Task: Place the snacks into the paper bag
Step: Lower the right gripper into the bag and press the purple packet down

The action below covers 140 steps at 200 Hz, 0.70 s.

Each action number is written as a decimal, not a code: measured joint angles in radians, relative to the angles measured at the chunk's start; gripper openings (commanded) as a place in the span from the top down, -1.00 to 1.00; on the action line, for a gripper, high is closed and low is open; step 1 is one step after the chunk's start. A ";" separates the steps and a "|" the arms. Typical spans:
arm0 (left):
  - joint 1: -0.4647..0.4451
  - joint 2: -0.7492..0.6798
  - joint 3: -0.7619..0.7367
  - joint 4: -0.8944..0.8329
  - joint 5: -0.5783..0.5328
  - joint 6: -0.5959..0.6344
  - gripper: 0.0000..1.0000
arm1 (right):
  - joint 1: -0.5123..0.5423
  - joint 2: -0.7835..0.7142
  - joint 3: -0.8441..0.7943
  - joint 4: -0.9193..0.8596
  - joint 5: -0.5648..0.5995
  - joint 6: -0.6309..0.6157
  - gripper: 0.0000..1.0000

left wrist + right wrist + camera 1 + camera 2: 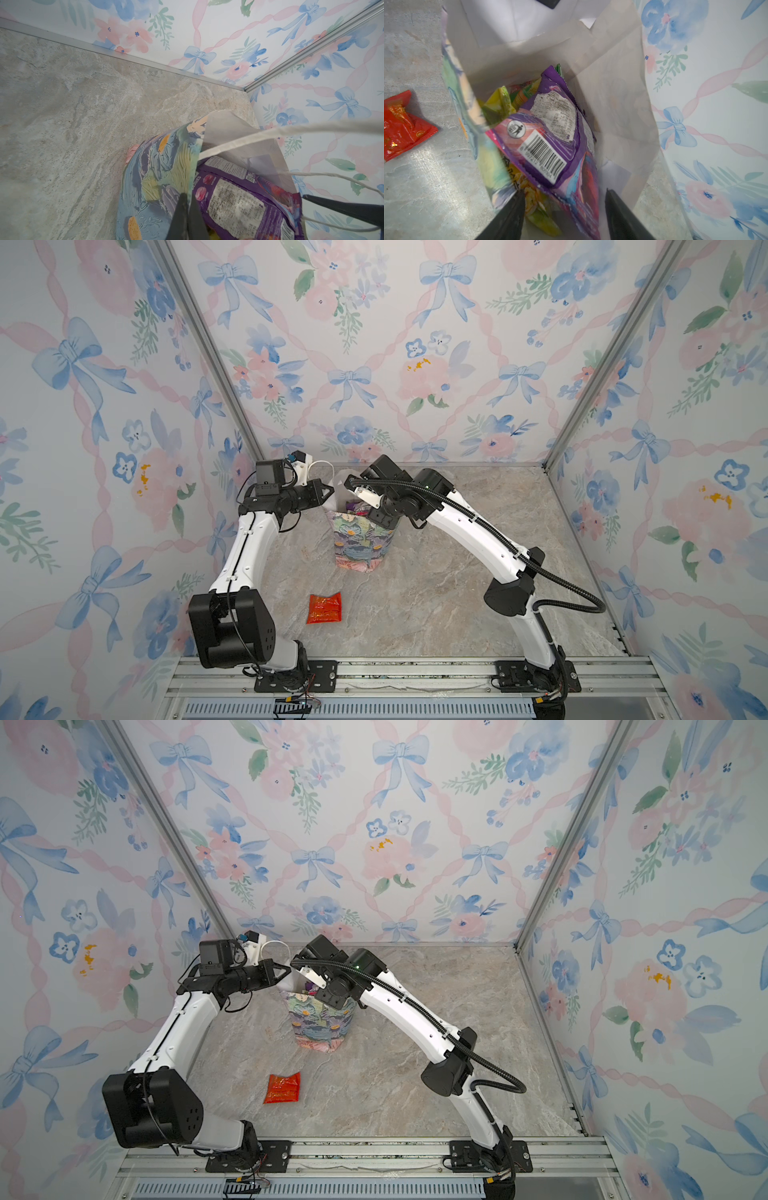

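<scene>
Snacks [548, 133] lie in our paper bag [361, 543]; one red packet [324, 608] waits on the bench [436, 605], lower centre; left fingers [182, 212] clamp the bag's rim, right fingers [512, 216] stand apart.

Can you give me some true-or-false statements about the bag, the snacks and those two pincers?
The flower-printed paper bag stands upright on the marble-patterned table. True.
The small red-orange packet lies inside the bag. False: it lies on the table, outside.
The left pincer is shut on the bag's rim. True.
The right pincer grips the glossy purple packet. False: it is open; the packet lies in the bag.
</scene>
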 measured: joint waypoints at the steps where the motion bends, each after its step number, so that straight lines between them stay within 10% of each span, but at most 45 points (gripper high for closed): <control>1: 0.000 0.000 0.000 0.000 0.000 0.000 1.00 | 0.000 0.000 0.000 0.000 0.001 0.000 -0.26; 29: 0.003 0.000 -0.002 0.002 0.003 0.000 1.00 | -0.003 0.021 0.000 0.008 0.013 -0.011 -0.16; 77: 0.004 -0.001 -0.002 0.001 0.003 0.000 1.00 | -0.011 0.052 0.019 0.029 0.013 -0.026 0.77; 140: 0.004 -0.002 -0.002 0.001 0.006 0.000 1.00 | -0.015 0.066 0.063 0.114 0.113 -0.022 1.00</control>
